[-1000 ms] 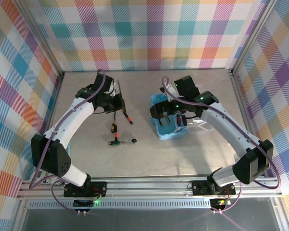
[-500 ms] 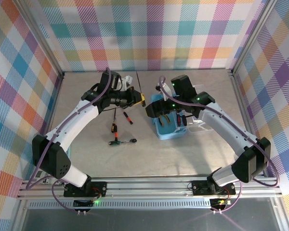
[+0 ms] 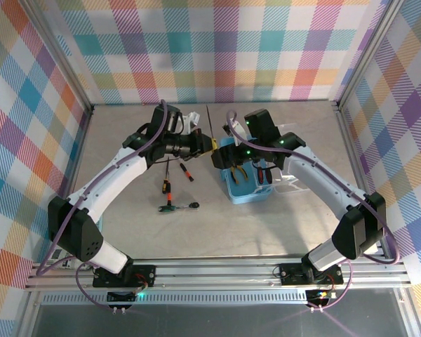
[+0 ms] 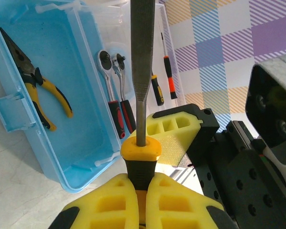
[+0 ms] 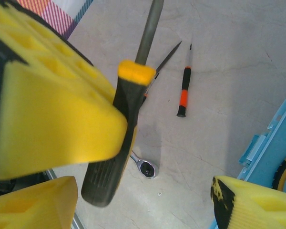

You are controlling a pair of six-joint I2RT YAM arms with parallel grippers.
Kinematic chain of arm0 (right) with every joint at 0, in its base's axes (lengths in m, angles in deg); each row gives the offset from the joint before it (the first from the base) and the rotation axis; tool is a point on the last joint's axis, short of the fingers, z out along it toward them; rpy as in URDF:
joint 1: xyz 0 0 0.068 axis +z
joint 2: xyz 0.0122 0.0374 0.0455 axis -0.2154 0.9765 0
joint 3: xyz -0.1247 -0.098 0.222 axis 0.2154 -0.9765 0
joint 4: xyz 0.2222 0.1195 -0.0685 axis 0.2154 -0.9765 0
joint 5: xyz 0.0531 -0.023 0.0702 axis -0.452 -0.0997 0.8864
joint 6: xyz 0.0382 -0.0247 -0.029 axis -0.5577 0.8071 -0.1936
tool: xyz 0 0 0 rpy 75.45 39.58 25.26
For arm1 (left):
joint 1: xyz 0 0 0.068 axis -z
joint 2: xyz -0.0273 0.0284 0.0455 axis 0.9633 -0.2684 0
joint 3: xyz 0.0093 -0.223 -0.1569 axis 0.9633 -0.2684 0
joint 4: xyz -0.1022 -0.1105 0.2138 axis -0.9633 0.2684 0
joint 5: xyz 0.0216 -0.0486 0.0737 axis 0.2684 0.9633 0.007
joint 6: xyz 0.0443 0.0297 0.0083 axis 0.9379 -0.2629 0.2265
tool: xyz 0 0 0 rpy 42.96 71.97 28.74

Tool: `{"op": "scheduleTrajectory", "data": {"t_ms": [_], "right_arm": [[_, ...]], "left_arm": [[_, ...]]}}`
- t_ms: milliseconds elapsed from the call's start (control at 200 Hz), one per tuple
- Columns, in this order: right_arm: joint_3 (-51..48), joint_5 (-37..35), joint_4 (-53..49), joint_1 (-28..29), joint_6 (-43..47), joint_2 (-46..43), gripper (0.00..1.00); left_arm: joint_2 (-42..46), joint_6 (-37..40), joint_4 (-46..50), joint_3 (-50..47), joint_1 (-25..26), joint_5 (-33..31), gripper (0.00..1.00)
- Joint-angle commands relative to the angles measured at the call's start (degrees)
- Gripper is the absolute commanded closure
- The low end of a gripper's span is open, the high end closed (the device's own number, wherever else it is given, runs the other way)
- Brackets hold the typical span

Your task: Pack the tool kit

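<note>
My left gripper (image 3: 203,146) (image 4: 140,183) is shut on the black-and-yellow handle of a large screwdriver (image 3: 209,126) (image 4: 139,71), held in the air just left of the light-blue box (image 3: 247,188) (image 4: 62,143). My right gripper (image 3: 222,157) (image 5: 143,202) stands open around the handle's butt end (image 5: 109,157) without touching it. Yellow-handled pliers (image 4: 47,88) and a red-handled ratchet wrench (image 4: 115,95) lie in the box. On the table lie a second ratchet wrench (image 3: 179,206) (image 5: 145,168), an orange-and-black screwdriver (image 3: 186,171) (image 5: 183,90) and a small yellow-and-black one (image 3: 165,185).
The box's clear lid (image 3: 284,184) lies open to the right of it, with two small screwdrivers (image 4: 163,83) seen through the plastic. Checkered walls close the table on three sides. An aluminium rail (image 3: 210,270) runs along the near edge.
My left gripper lifted the large screwdriver higher and carried it right towards the box. My right gripper moved left to meet it, and its jaws narrowed somewhat.
</note>
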Motion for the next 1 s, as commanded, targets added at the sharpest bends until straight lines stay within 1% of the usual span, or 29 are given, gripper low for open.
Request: {"op": "scheduleTrajectory", "data": {"t_ms": [0,105,190,250,300,425,485,545,620,690,755,810,830,915,950,995], "right_arm": [[2.47,0.12,1.57,0.52,-0.46,0.39,0.31],[2.71,-0.33,1.35,0.50,-0.43,0.53,0.39],[2.71,-0.42,1.22,0.51,-0.56,0.64,0.50],[2.77,-0.34,1.17,0.45,-0.65,0.73,0.53],[2.76,-0.33,1.14,0.52,-0.65,0.69,0.59],[2.66,-0.25,1.12,0.52,-0.81,0.66,0.65],[2.61,-0.25,1.22,0.51,-0.81,0.54,0.72],[2.59,-0.33,1.02,0.50,-0.81,0.39,0.76],[2.48,-0.46,0.89,0.47,-0.82,0.23,0.84],[2.46,-0.85,0.61,0.54,-0.98,-0.01,0.89],[2.29,-2.54,0.52,0.52,-1.60,-0.52,0.94],[1.85,-4.79,0.35,0.43,-2.41,-1.18,1.00],[1.79,-5.56,0.14,0.39,-2.61,-1.52,1.00],[1.49,-7.95,-1.24,0.02,-3.32,-2.54,1.00],[1.33,-8.60,-1.92,-0.37,-3.54,-3.05,1.00],[0.86,-9.39,-2.90,-1.13,-3.80,-3.75,1.00]], "left_arm": [[0.78,0.85,0.15,-0.77,1.15,1.34,1.00],[0.78,1.22,0.60,-1.12,1.61,1.24,1.00],[0.78,1.48,0.70,-1.13,1.86,1.35,1.00],[0.78,1.62,0.69,-1.12,1.96,1.51,1.00],[0.78,1.75,0.69,-0.95,2.06,1.68,1.00],[0.69,1.93,0.69,-0.60,2.36,2.12,1.00],[0.69,1.99,0.69,-0.60,2.41,2.12,1.00],[0.78,2.04,0.69,-0.69,2.49,2.12,1.00],[0.78,2.01,0.69,-0.77,2.58,2.03,1.00],[0.78,2.08,0.70,-0.86,2.55,1.86,1.00],[0.62,2.17,0.70,-0.95,2.58,1.62,1.00],[0.45,2.58,0.78,-0.83,2.54,1.14,1.00],[0.35,2.83,1.13,-0.78,2.50,0.81,1.00],[-0.13,4.63,3.54,0.22,1.79,-0.78,0.86],[-0.26,5.35,4.50,0.62,1.16,-1.25,0.77],[-0.19,6.10,5.65,1.02,0.02,-2.10,0.68]]}}
